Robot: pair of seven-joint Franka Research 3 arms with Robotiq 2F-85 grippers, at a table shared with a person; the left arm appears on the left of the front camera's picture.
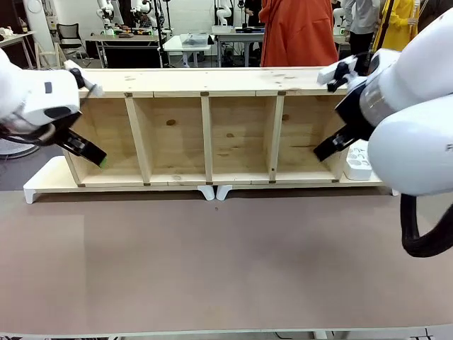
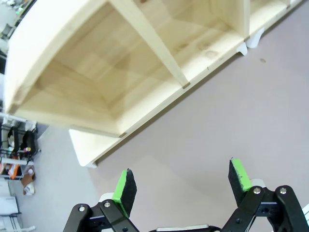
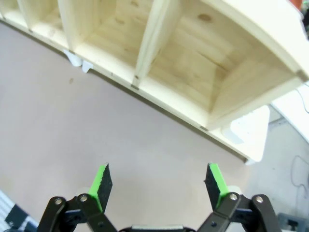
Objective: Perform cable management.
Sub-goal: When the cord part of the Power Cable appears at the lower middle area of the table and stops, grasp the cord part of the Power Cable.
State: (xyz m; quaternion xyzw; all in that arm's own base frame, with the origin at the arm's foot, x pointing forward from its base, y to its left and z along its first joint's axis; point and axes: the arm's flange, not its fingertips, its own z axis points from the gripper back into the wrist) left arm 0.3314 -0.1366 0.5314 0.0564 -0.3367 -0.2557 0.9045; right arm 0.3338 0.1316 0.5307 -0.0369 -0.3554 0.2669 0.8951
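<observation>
Pale pine is what catches the eye: a long wooden shelf [image 1: 205, 81] lies on its side along the far half of the brown bench [image 1: 226, 262], propped on small white feet [image 1: 212, 191], with its 4 compartments open toward the robot, which I take to be so that the arms can reach into them from this side. The left gripper [image 1: 98, 157] hangs in front of the leftmost compartment, tilted down and inward. In the left wrist view that gripper [image 2: 181, 181] has its green-padded fingers [image 2: 124, 188] spread wide with only bare bench between them. The right gripper [image 1: 322, 151] mirrors it at the rightmost compartment, angled toward the compartment's floor. In the right wrist view that gripper [image 3: 158, 180] also has its fingers [image 3: 102, 181] parted and nothing held. A small white power strip [image 1: 357, 161] stands just beside the shelf's right end, near the right gripper. A person in an orange top [image 1: 297, 32] stands beyond the shelf at the far side. Where the cable lies I cannot tell from here. My guess is that it sits behind or past the shelf, near the power strip, since the arms bracket the 2 ends as though waiting for it. Judging by that, the tidying has hardly begun, and the next move calls for finding the cord before either arm can close on anything.
</observation>
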